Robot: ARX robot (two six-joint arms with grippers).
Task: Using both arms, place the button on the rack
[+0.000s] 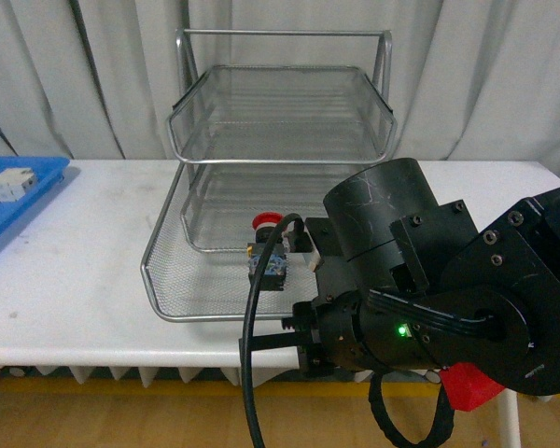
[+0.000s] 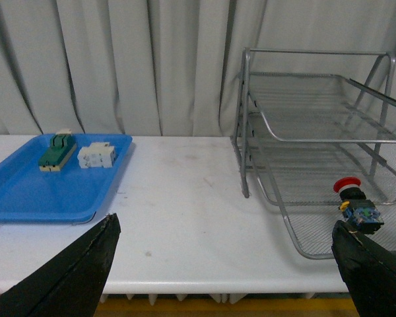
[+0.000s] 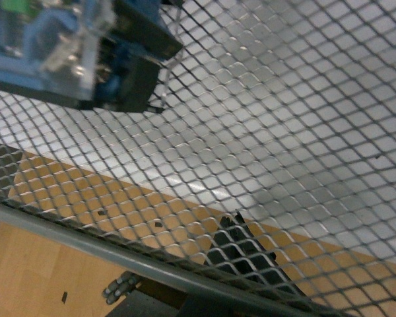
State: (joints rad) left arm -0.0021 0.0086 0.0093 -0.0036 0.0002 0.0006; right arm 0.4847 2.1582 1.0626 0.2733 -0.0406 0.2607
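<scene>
**A:** Front camera first. Where's the button (image 1: 269, 248)?

**B:** In the middle tier of the rack (image 1: 280, 103), near the front rim, with the red cap at 12 o'clock of its body. It sits at 10 o'clock from the right arm (image 1: 448, 289). The right gripper (image 1: 299, 241) is just beside it, but the wrist housing (image 1: 383, 215) hides the jaws, so I can't tell whether it's gripping. Any marking on the button is too small to read.

**A:** And the left wrist camera?

**B:** It shows most of the blue tray (image 2: 26, 191), holding a green-and-cream block (image 2: 57, 151) and a white block (image 2: 96, 155), well apart from the rack. The left gripper (image 2: 224, 224) is spread wide and holds nothing. The button appears just beside one finger (image 2: 369, 271).

**A:** Right wrist?

**B:** Only mesh (image 3: 284, 132), with the button's blue-and-black body close up against it.
</scene>
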